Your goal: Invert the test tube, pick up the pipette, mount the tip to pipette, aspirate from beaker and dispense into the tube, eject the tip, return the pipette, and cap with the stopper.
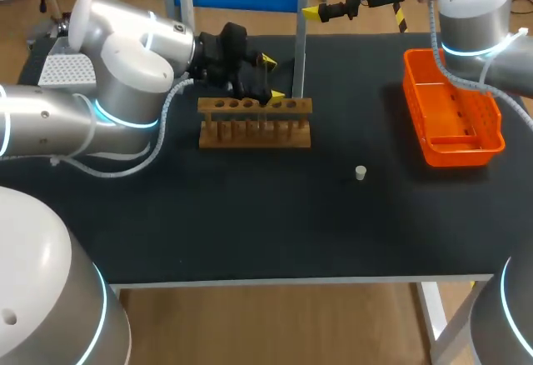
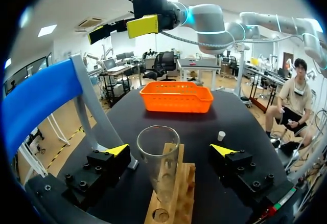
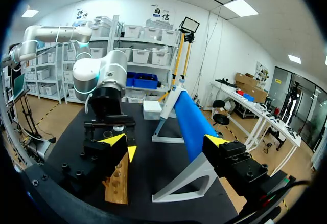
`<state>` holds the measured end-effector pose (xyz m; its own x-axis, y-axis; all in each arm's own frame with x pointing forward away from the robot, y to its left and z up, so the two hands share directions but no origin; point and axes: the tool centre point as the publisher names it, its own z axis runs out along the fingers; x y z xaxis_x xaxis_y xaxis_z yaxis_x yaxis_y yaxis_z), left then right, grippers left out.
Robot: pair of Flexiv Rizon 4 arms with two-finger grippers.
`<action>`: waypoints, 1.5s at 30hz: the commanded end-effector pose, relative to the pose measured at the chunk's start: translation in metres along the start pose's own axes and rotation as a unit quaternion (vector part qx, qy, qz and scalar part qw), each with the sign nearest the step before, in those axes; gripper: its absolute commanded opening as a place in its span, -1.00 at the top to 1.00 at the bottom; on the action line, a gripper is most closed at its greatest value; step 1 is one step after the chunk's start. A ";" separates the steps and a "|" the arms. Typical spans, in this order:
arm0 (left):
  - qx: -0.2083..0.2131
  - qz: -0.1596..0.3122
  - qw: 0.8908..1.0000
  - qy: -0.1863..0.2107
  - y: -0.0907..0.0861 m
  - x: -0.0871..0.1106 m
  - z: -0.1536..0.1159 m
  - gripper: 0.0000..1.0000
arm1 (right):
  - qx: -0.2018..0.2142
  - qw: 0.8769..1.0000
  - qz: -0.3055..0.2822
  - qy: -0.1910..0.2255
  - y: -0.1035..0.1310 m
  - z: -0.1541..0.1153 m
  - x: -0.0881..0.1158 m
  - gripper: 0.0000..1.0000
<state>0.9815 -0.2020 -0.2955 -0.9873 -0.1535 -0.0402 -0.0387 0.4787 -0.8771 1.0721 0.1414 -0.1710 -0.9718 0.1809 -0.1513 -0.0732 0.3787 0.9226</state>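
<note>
**Left jaws:** Stood wide open. The yellow tips [image 2: 118, 149] sat one on each side of the test tube [image 2: 158, 165], and neither touched the glass. Nothing was gripped.

**Test tube:** Clear glass, upright, with the open mouth uppermost. Its base was seated in a hole of the wooden rack [image 2: 176, 191]. It stood between the left jaws, roughly midway between the two tips.

**Wooden rack:** One row of holes in the top bar, with pegs below. It rested on the black surface [image 1: 250, 215], directly under the left jaws, and ran on ahead of them.

**Right jaws:** Spread wide and holding nothing, raised well above the surface. The blue pipette stand [image 3: 188, 124] lay ahead of them and reached in between the two fingers without touching either.

**Stopper** [image 1: 361, 172]: Small, pale and standing alone on the surface. It was ahead of the left jaws and well apart from the rack.

**Orange basket** [image 1: 454, 115]: Perforated walls. It was farther ahead of the left jaws, beyond the stopper.
</note>
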 end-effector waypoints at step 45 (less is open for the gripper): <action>-0.003 0.007 1.000 0.007 0.002 -0.003 0.002 -1.00 | 0.023 0.999 -0.019 0.023 -0.030 -0.104 0.132 -1.00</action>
<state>0.9838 -0.2013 -0.2977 -0.9896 -0.1362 -0.0462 -0.0260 0.4849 -0.8742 0.9836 0.0918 -0.1839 -0.9832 0.0973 -0.1546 -0.0996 0.4234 0.9004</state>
